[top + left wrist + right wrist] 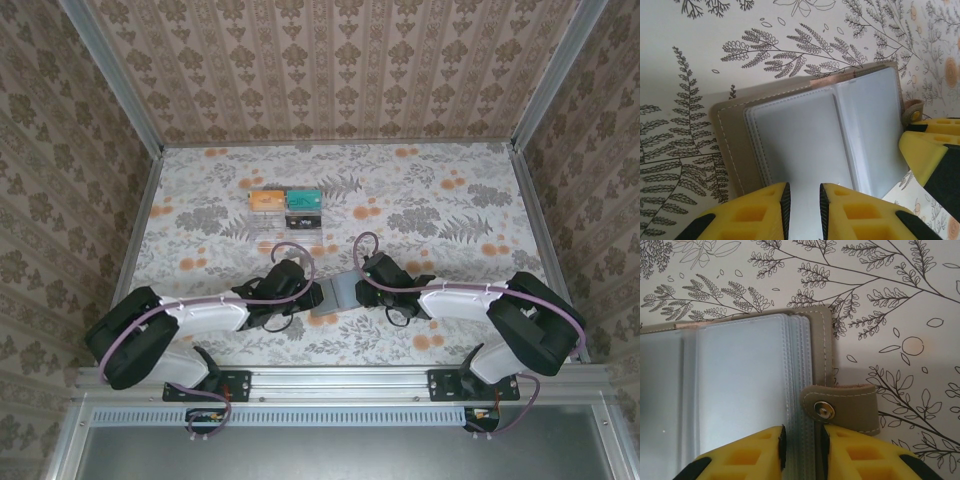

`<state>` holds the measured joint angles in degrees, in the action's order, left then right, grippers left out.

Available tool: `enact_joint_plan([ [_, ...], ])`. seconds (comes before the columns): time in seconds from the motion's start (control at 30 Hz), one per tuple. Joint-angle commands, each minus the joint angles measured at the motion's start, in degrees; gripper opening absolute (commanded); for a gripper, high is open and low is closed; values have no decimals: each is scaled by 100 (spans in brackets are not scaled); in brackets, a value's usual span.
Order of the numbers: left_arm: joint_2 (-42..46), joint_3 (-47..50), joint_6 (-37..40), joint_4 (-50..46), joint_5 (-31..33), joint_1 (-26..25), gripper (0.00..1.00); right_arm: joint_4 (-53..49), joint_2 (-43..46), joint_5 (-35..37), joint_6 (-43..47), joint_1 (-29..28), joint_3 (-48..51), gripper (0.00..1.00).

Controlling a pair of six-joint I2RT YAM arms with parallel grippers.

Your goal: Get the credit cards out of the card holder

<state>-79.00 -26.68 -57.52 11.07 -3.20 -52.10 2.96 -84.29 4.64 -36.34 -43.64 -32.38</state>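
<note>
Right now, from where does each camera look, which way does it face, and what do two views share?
Top external: above and behind the arm bases, facing down and forward over the table; both arms show, with the left hand and right hand at the open card holder.
Left wrist: on the left arm, looking down past its own hand at the holder; the right hand's yellow fingers show at the right edge.
Right wrist: on the right arm, looking down past its own hand at the holder's snap strap.
Shared: both wrist views show the holder's clear sleeves.
</note>
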Motion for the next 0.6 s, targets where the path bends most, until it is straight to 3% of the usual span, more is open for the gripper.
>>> enact_joint_plan([
  [0.0, -135, -135, -101, -157, 62, -28, 25, -58, -143, -237, -145, -12, 144, 28],
  [0.27, -330, -171, -155, -127, 0, -43, 24, -23, -160, -253, -185, -54, 171, 28],
  [0.57, -575, -171, -146, 579, -390, -54, 38, 14, -192, -274, -220, -81, 180, 28],
])
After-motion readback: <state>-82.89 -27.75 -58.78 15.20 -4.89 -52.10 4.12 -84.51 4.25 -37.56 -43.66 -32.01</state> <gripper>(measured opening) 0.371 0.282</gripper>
